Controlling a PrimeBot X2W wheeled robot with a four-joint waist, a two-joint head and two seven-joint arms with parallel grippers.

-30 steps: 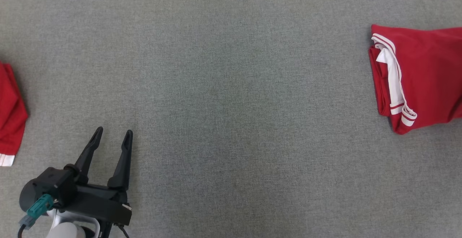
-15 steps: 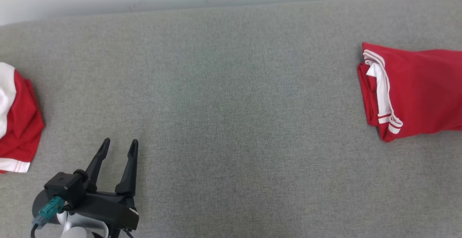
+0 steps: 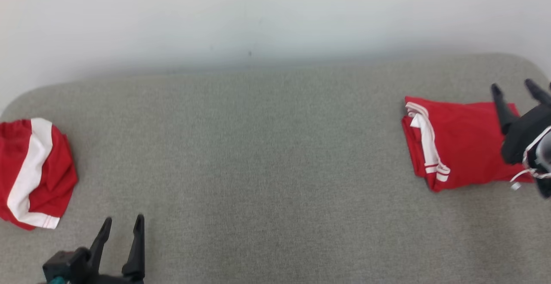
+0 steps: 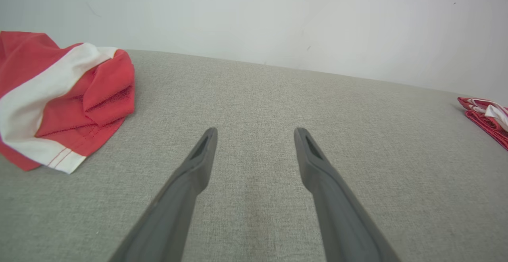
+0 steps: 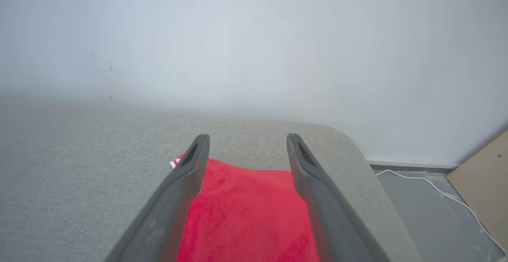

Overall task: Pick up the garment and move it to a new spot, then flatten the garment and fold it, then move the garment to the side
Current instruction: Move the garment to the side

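From the head view, the surface was a broad grey slab of coarse woven cloth with rounded corners, set against a plain pale wall. The folded garment lay flat as a neat rectangle near the surface's right end; it was red, with a white panel and striped white trim along its left edge. The right pincer hung over its right part, dark tapering fingers apart with nothing between them. The left pincer stood at the near left, also parted and empty, near a crumpled garment heaped at the left end, red with a broad white band. In the left wrist view the heap's soft folds and stitched hem sat left of the spread fingers, the folded one far off at the right edge. In the right wrist view the parted fingers framed red napped cloth below them; whether they touched it could not be told. A white cable ran over the grey floor.
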